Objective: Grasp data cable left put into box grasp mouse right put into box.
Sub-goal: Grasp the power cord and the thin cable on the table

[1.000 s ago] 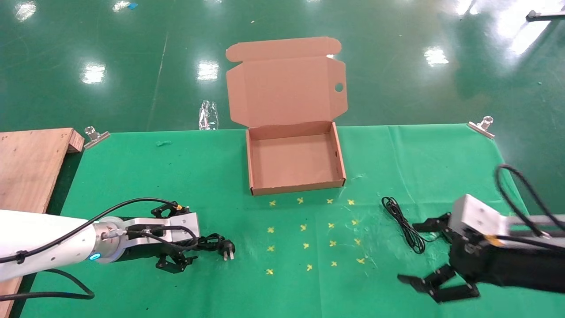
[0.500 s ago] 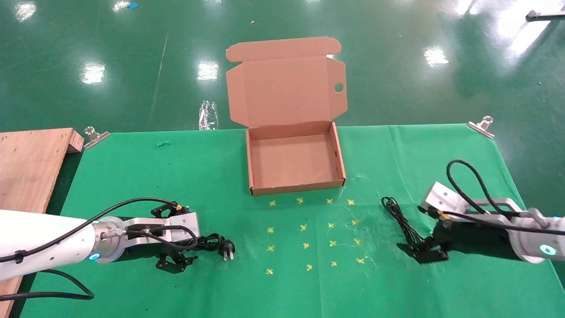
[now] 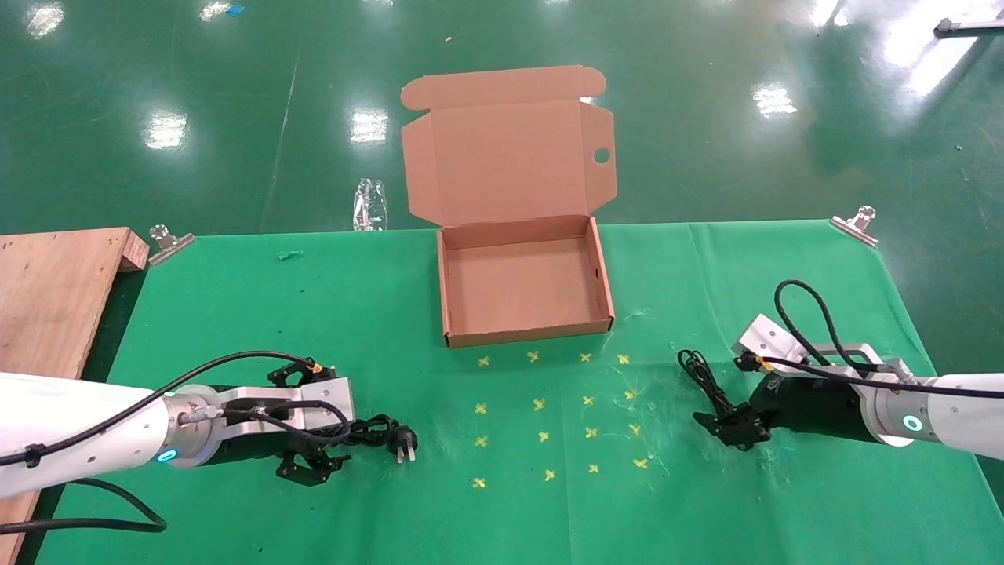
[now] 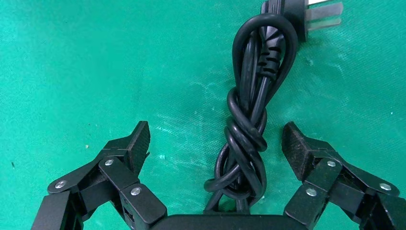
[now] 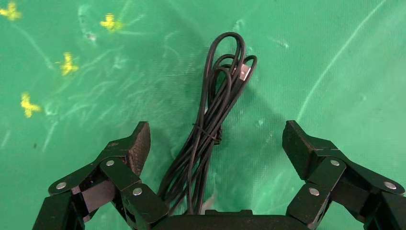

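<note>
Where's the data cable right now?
In the head view the data cable lies on the table's left side, between the open left gripper's fingers, left of the yellow crosses.

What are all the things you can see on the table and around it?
box: one, brown, open, far middle of table
data cable: one, black, bundled, between the left gripper's open fingers
thin cord: one bundle, black, between the right gripper's open fingers; mouse itself not visible
cross marks: many, yellow, in front of box
cloth: one, green, covering table
clips: two, silver, far corners
wooden board: one, brown, left edge
left gripper: black, near left
right gripper: black, near right
</note>
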Controlling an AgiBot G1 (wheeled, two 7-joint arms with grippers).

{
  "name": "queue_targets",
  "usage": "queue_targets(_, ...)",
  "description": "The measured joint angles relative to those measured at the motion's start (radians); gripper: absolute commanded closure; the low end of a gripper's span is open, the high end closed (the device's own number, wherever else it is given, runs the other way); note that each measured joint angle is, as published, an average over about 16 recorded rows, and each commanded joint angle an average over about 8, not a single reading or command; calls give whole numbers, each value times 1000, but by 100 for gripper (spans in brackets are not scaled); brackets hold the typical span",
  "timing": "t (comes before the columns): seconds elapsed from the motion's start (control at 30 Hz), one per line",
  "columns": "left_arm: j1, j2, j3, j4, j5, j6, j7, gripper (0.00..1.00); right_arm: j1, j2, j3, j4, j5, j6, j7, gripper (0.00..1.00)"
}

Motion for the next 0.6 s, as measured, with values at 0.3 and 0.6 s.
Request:
queue_targets(0.3, 0, 0, 0, 0, 0, 0, 0, 100, 10, -18, -1, -44, 1, 6, -17, 100)
queue_targets(0.6, 0, 0, 0, 0, -1, 0, 0, 100, 8, -11, 0, -28, 3, 3, -15, 100)
